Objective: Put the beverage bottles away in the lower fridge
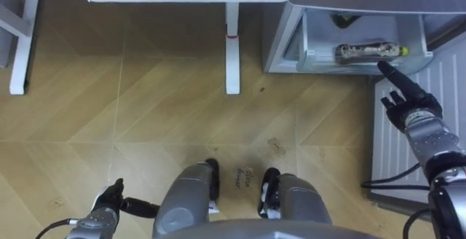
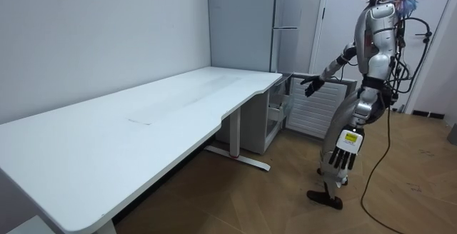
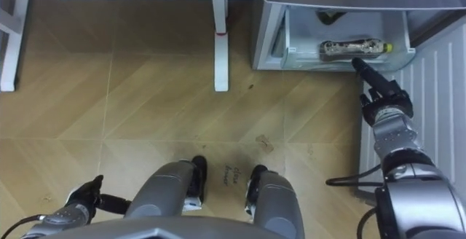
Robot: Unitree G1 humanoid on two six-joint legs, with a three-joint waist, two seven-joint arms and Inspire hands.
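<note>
Right hand point(image 1: 412, 106), fingers point(image 1: 397, 79) straight, near bottle point(image 1: 369, 51) (label unreadable) in fridge point(image 1: 290, 38).

The right hand point(image 1: 411, 100) has black fingers and a dark back. Just behind it sits a silver-grey wrist cuff, which widens into a rounded grey forearm shell. Black cables loop alongside that forearm, close behind the wrist. The left hand point(image 1: 109, 199) is black too, on a grey wrist with a dark cable trailing behind it. In the room view a white tag with a yellow patch covers its back. Farther from the hands, the torso is silver-grey with dark joints, the thighs are smooth grey shells, and the feet are black.
</note>
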